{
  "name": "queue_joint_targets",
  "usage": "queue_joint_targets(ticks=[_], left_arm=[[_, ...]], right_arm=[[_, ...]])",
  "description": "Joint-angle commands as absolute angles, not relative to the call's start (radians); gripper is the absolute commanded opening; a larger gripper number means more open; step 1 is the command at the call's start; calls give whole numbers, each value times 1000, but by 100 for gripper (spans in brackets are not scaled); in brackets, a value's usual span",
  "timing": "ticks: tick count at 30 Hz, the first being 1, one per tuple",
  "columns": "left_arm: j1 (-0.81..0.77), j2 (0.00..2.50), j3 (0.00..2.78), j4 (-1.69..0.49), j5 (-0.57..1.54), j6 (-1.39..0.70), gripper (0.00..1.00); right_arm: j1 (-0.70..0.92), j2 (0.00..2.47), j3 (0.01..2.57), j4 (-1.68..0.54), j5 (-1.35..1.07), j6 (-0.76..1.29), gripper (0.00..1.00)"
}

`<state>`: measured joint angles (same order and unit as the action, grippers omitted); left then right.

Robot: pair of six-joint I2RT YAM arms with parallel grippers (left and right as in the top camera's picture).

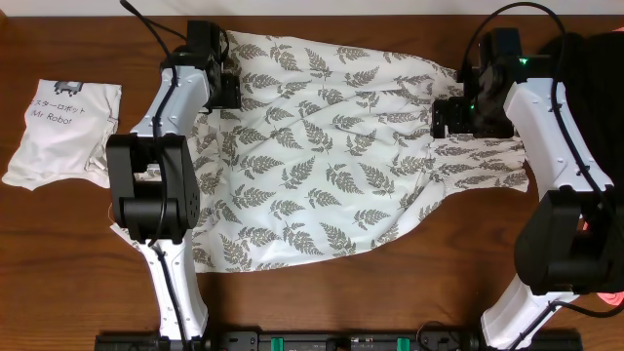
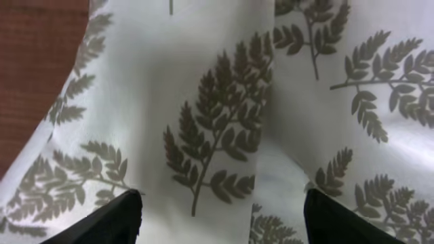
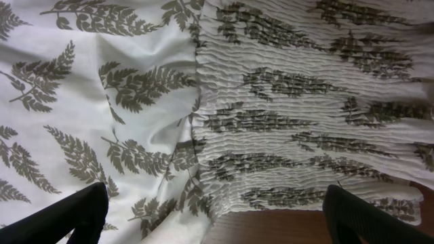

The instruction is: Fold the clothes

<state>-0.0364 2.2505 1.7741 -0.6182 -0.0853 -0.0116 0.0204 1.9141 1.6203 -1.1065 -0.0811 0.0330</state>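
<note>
The clothes [image 1: 322, 156], a long white garment printed with grey fern leaves, lie spread across the table from left to right. My left gripper [image 1: 226, 90] hovers over the garment's far left corner, jaws open, with flat fern cloth [image 2: 224, 135] under the gap between its black fingertips [image 2: 108, 220]. At the right end my right gripper [image 1: 450, 115] stands wide open above the gathered, smocked band [image 3: 305, 102] at the band's table-side edge. Neither gripper holds cloth.
A plain white shirt [image 1: 63, 132] printed "Mr Robot" lies folded at the far left. A black garment [image 1: 595, 68] is heaped at the far right behind the right arm. Bare wood [image 1: 341, 302] runs along the front edge.
</note>
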Motion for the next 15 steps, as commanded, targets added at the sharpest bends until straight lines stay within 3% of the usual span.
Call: queue_joint_targets(ticks=[1, 15], left_arm=[[-37, 2262, 1770, -594, -97, 3, 76], [-35, 2316, 1770, -561, -222, 6, 74]], right_arm=[[16, 1916, 1617, -1107, -76, 18, 99], [17, 1916, 1617, -1107, -76, 18, 99]])
